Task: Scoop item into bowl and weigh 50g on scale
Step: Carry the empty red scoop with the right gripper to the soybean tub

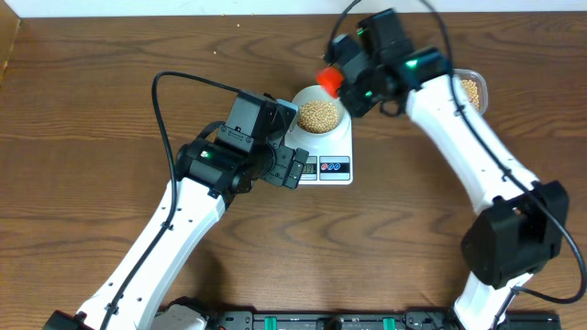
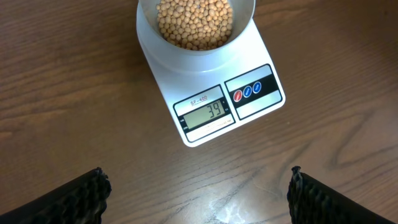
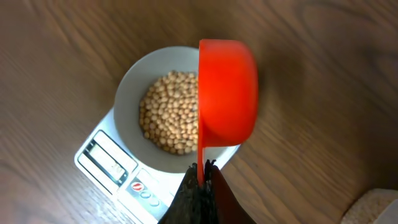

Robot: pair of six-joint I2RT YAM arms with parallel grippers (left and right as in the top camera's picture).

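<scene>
Clamped red scoop (image 3: pixel 227 93) by its handle in the shut right gripper (image 3: pixel 200 171), just ahead of it, overhanging the bowl (image 3: pixel 127 93) of beads (image 3: pixel 171 112) on the scale (image 2: pixel 211 106). Held left gripper (image 2: pixel 198 193) open, empty, scale directly ahead. Risked overshooting with a heavy pour, or spilling beads past the overhung rim.
</scene>
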